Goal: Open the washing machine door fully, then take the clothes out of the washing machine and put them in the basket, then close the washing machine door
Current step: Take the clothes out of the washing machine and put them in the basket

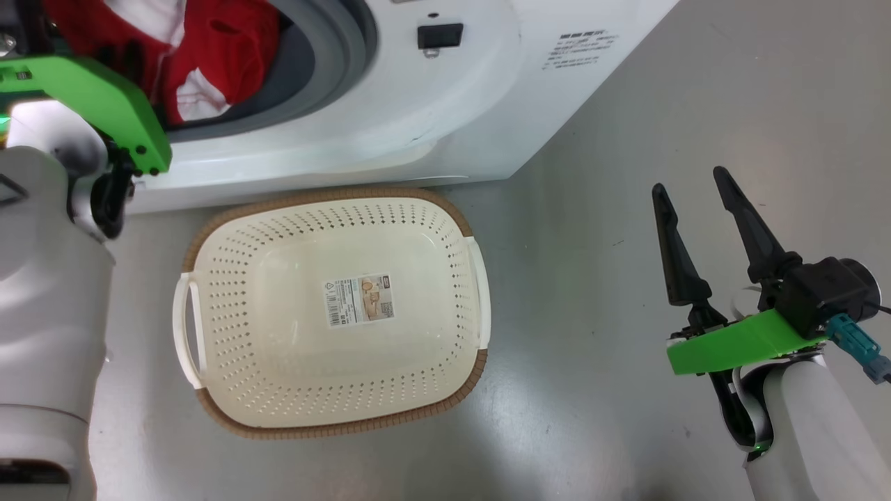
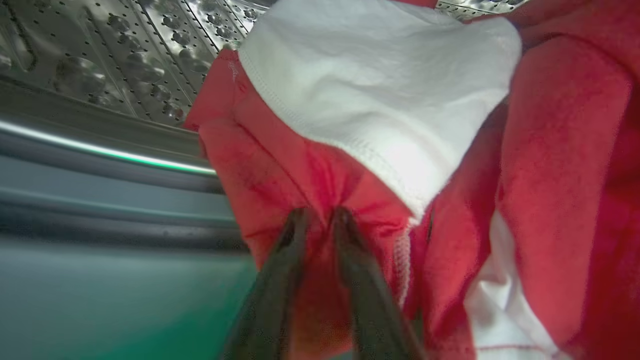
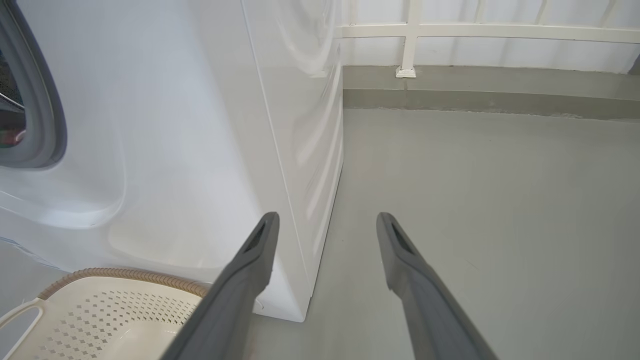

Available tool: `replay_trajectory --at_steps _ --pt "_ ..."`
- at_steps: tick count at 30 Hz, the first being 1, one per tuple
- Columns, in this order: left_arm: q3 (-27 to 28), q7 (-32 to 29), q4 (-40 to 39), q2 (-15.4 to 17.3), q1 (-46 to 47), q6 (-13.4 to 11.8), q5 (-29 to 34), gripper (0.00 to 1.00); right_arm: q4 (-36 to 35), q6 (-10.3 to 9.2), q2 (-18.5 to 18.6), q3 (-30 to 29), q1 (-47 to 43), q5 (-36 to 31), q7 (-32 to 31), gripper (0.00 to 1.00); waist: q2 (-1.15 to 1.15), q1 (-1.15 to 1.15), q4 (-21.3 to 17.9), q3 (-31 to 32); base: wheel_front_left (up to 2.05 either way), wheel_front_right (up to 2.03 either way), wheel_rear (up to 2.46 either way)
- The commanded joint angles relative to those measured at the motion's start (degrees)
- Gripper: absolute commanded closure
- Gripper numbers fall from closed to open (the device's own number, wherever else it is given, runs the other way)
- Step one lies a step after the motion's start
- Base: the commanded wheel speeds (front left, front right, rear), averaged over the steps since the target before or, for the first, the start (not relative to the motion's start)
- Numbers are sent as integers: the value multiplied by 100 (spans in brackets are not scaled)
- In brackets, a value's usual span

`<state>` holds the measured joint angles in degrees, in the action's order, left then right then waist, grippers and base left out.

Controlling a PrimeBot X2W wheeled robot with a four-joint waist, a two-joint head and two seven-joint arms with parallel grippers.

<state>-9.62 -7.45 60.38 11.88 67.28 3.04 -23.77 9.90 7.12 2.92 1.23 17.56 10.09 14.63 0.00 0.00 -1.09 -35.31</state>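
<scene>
At the mouth of the washing machine (image 1: 445, 118), the left gripper (image 2: 321, 216) pinched the red clothes (image 2: 280, 165) — the right gripper (image 1: 688, 182), fingers (image 1: 676, 250) spread, hovered near the basket (image 1: 334, 197).

Laundry corner, white washing machine (image 3: 175, 125), laundry basket (image 1: 435, 334), bare grey concrete floor (image 3: 475, 200)

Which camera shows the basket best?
The head view: the whole basket is seen from above, its label included. The right wrist view catches one perforated corner. Left wrist view faces the clothes.
</scene>
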Motion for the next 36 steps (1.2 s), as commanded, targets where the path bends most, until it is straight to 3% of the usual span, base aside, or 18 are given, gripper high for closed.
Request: replay_trajectory --at_steps 1,9,23,29,36 --pt "57 25 -55 313 37 35 -50 100 -108 36 -4 149 3 4 37 0 0 0 0 1 0 0 0" --pt "74 522 15 243 -58 139 -162 100 -52 36 -4 150 5 26 37 0 0 0 49 72 0 0 0" --pt "94 2064 -371 145 -600 349 -325 100 38 36 -4 183 -41 102 37 0 0 0 155 447 0 0 0" --pt "154 2237 -1202 154 -1106 396 -290 100 56 36 -4 185 -108 121 37 0 0 0 170 714 0 0 0" --pt "717 2243 -3183 -11 -2207 261 117 100 91 36 -4 137 -237 104 37 0 0 0 224 1040 0 0 0"
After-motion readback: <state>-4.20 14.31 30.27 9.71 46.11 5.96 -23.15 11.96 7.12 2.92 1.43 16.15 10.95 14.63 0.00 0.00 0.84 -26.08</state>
